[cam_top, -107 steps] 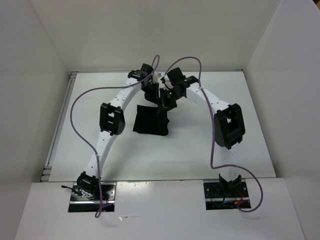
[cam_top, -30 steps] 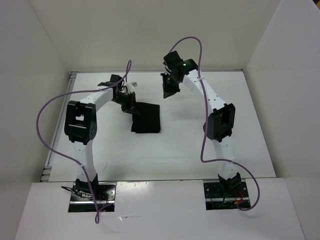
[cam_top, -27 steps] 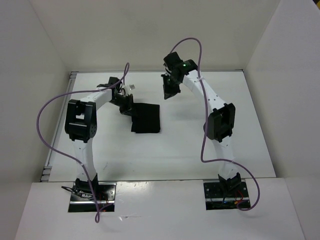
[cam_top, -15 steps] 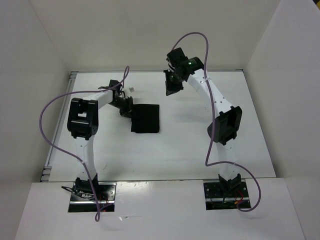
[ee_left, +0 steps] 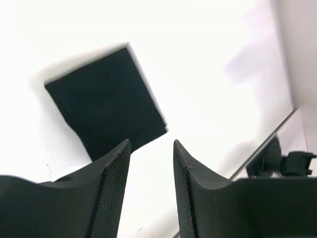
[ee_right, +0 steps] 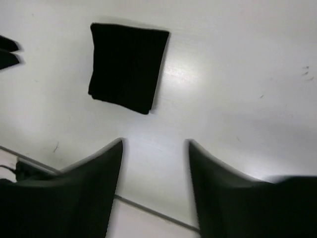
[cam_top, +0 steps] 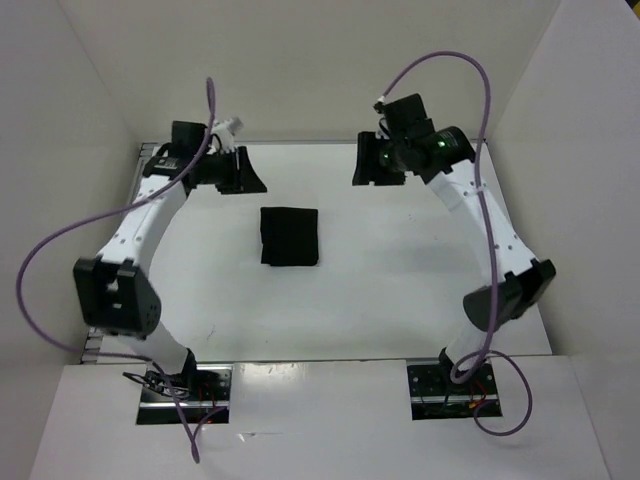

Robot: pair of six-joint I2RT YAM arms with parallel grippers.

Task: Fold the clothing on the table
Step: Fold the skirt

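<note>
Both arms have swung up and clear of the cloth since a second ago. The left black two-finger gripper (cam_top: 240, 172), which was at the cloth's left edge, now hangs in the upper left of the overhead view. The right black gripper (cam_top: 368, 165) has drifted toward the upper right. Both wrist views show each pincer's fingers apart with nothing between them.

The plain black soft fabric clothing (cam_top: 291, 236) lies as a compact folded rectangle at the centre of the glossy white table (cam_top: 400, 290), touched by neither arm, its outline unchanged.

With nothing pinning them, the folded layers could spring open. A finger sweeping back low across the table could also catch an edge and undo the fold.
</note>
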